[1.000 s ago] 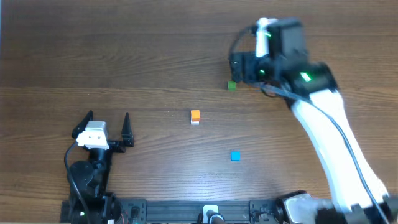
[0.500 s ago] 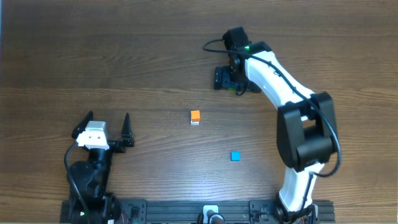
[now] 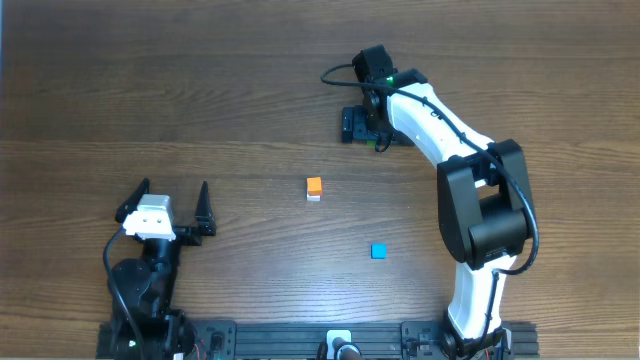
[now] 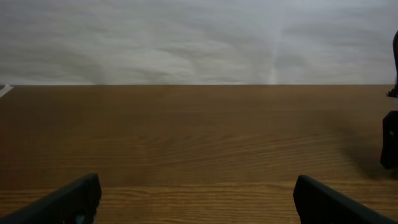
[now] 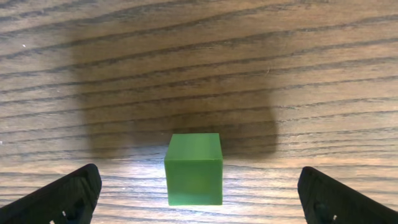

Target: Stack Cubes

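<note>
A green cube (image 5: 194, 168) rests on the wooden table, midway between the spread fingers of my right gripper (image 5: 196, 196), which is open around it without touching. From above, the right gripper (image 3: 363, 126) is low over the table's far middle, and a sliver of the green cube (image 3: 380, 146) shows beneath it. An orange cube (image 3: 314, 185) sits stacked on a white cube (image 3: 314, 196) at the table's centre. A blue cube (image 3: 378, 251) lies alone nearer the front. My left gripper (image 3: 170, 196) is open at the near left, holding nothing.
The wooden table (image 3: 200, 80) stretches bare at the far left. In the left wrist view my left gripper (image 4: 196, 202) faces open tabletop up to a pale wall (image 4: 186, 37), with the right arm (image 4: 390, 134) as a dark shape.
My right arm has lowered from a raised pose, bringing the open gripper down around the green cube. Left arm and the other cubes stayed still.
</note>
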Tool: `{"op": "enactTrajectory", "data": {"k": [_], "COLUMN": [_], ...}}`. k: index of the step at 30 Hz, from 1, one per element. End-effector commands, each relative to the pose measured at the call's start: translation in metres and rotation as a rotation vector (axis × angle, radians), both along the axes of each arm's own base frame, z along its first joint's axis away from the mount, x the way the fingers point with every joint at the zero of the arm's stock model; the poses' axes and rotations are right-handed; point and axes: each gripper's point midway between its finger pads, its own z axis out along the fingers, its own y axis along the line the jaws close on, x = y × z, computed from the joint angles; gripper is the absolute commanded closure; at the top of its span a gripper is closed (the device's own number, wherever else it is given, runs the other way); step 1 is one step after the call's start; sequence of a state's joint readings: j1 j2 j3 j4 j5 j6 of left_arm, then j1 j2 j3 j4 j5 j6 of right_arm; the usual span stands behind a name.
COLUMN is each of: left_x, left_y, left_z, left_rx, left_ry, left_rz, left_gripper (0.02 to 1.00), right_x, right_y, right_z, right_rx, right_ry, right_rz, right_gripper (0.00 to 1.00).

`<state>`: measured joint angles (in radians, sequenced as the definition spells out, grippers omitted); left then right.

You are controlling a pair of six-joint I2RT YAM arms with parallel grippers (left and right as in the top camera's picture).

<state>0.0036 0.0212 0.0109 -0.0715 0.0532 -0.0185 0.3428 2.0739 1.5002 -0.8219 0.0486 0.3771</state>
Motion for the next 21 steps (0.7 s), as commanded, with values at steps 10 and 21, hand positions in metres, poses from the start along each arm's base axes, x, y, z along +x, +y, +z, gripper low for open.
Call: {"op": "enactTrajectory", "data": {"k": [10,21], "left_x": [0.000,0.000], "left_y": [0.000,0.000], "left_z": [-0.001,-0.001], "left_rx": [0.010,0.010], "left_ry": [-0.002,-0.002], "left_rz": [-0.004,-0.004], "left_gripper": [0.018,0.018], "right_x": [0.002,0.005], "right_y": [0.002,0.004], "right_z": [-0.005,-0.016], "right_rx": [-0.046,-0.042], "right_ry": [-0.001,0.004], "right_rz": [0.080,0.080], "right_gripper": [0.134,0.301]}}
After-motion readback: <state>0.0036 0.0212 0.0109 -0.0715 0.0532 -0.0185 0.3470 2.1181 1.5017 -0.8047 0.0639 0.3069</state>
